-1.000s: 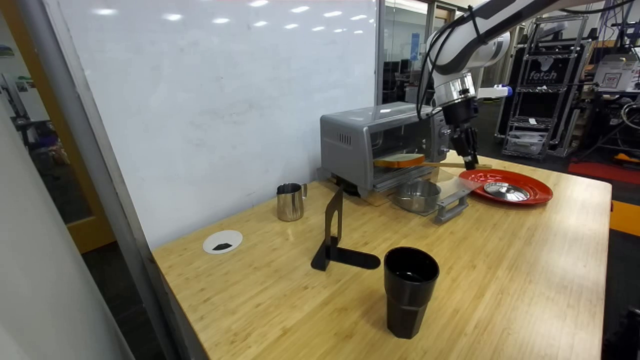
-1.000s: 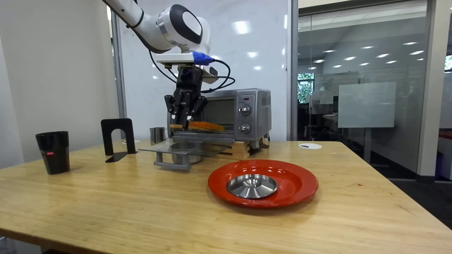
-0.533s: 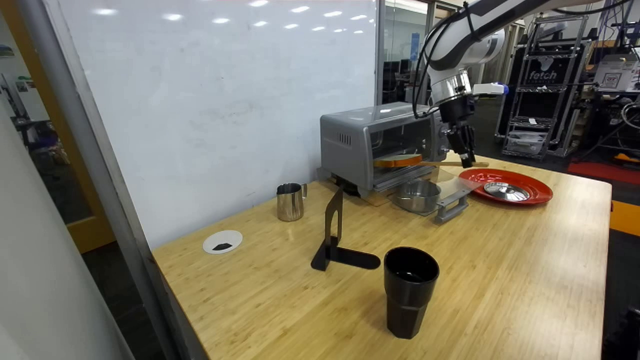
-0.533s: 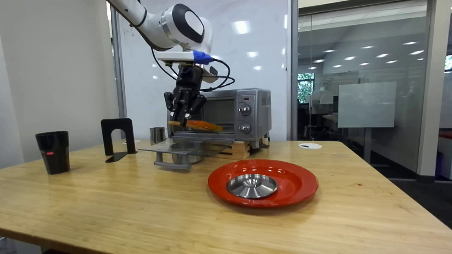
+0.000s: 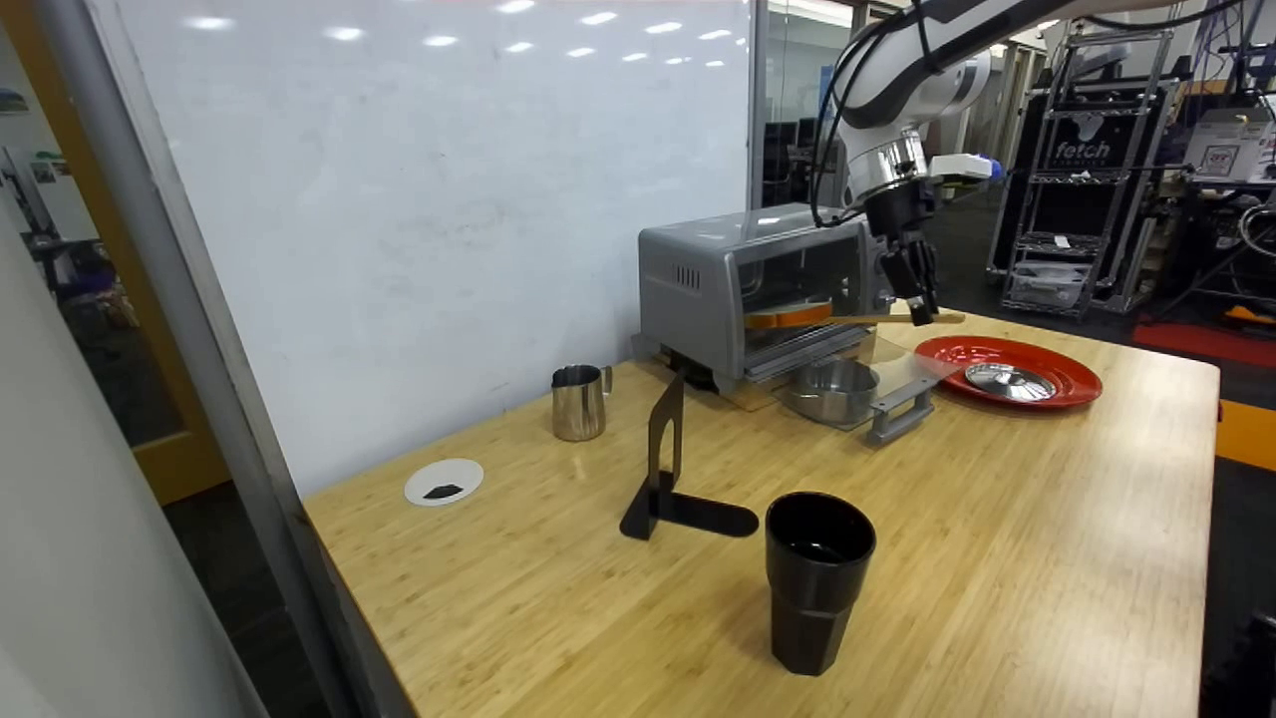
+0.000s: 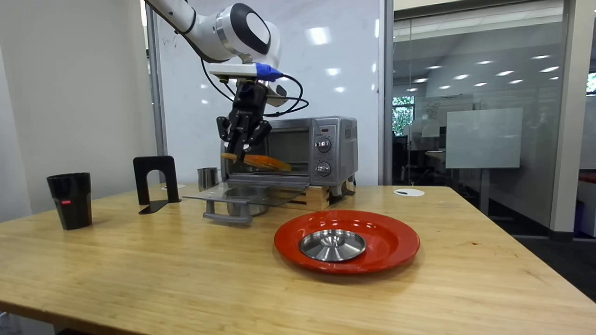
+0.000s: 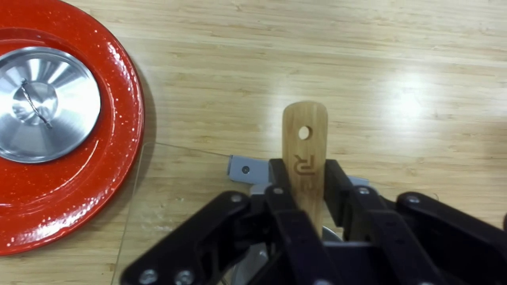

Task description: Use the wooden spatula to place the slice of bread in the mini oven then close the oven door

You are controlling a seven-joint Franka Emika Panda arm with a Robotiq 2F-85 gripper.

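My gripper [image 7: 305, 172] is shut on the handle of the wooden spatula [image 7: 304, 114], with a finger on each side. In both exterior views the gripper [image 5: 922, 315] [image 6: 238, 156] is in front of the mini oven [image 5: 698, 269] [image 6: 322, 124]. The slice of bread [image 5: 788, 318] [image 6: 265, 162] lies on the spatula's far end at the oven mouth; how deep it is, I cannot tell. Its crust edge looks orange. The spatula tilts down toward the bread in an exterior view. The blade is hidden. The oven door [image 6: 284, 194] hangs open, lowered flat, handle [image 5: 900, 412] outward.
A metal pot [image 5: 835, 392] stands under the glass door. A red plate [image 5: 1072, 374] [image 6: 396, 228] with a steel lid [image 6: 332, 245] lies beside the door. A steel pitcher [image 5: 578, 404], black bookend [image 5: 666, 504] and black cup [image 5: 817, 578] stand on the table. A whiteboard is behind.
My gripper has risen a little and shifted toward the oven. The spatula's handle end has come up, so the spatula tilts more, and the bread has moved slightly further into the oven mouth.
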